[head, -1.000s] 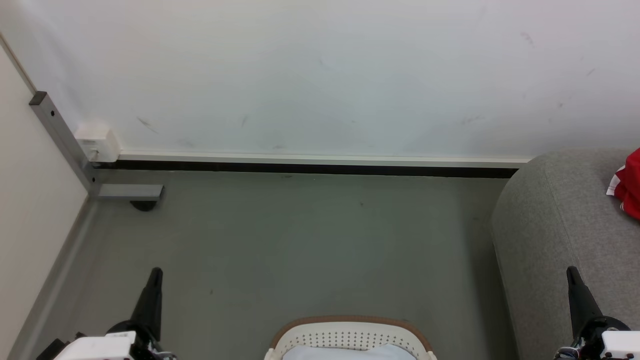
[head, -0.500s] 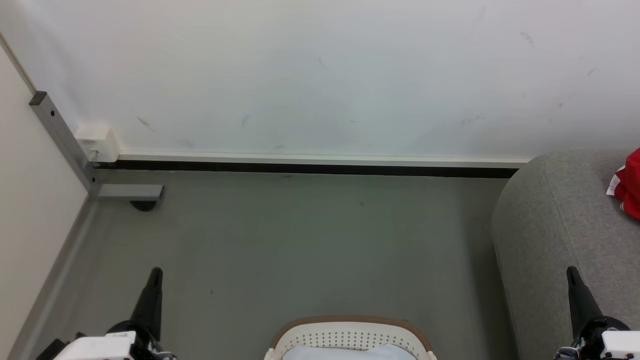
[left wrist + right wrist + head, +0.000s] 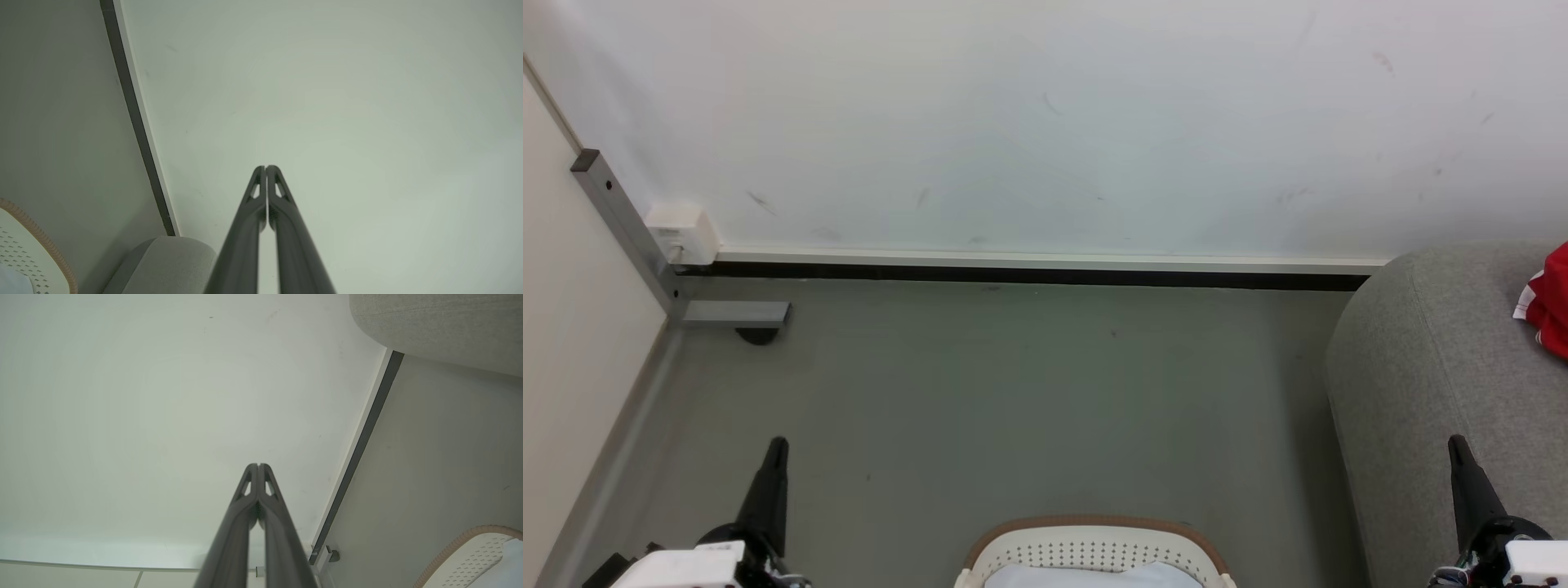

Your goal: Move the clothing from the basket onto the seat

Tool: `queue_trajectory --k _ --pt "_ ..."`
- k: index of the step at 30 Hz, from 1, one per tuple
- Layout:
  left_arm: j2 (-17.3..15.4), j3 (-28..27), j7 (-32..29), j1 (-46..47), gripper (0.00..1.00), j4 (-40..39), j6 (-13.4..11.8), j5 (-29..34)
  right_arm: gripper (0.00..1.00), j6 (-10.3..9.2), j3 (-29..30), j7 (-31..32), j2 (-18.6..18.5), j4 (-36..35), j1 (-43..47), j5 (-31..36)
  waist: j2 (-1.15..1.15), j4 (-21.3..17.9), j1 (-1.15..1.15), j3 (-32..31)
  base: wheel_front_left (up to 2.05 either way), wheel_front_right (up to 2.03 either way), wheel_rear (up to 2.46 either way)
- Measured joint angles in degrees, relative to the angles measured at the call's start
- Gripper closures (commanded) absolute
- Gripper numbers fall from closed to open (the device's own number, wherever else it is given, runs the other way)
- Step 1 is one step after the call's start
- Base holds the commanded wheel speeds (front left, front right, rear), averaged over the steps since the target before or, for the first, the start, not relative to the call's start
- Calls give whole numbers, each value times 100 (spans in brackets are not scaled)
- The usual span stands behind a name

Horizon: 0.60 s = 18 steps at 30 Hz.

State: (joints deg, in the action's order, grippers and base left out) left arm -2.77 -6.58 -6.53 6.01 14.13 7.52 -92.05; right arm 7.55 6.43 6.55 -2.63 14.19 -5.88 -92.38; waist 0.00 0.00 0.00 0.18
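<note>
Your dark two-fingered left hand (image 3: 266, 168) and right hand (image 3: 258, 465) are both clenched tight, empty, touching nothing.

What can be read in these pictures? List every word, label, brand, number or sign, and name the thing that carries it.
No text here can be read.
On the white box low on the wall: a faint mark that may be a label, too small to read.
On the clothing lying on the seat: no lettering on the part in view.
On the basket: no lettering.
</note>
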Motion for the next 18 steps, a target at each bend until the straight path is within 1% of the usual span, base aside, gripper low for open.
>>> queue_trajectory --k 18 --pt "0 0 0 0 100 -1 0 -1 100 0 0 0 0 0 0 0 0 0 0 0 0 0 0"
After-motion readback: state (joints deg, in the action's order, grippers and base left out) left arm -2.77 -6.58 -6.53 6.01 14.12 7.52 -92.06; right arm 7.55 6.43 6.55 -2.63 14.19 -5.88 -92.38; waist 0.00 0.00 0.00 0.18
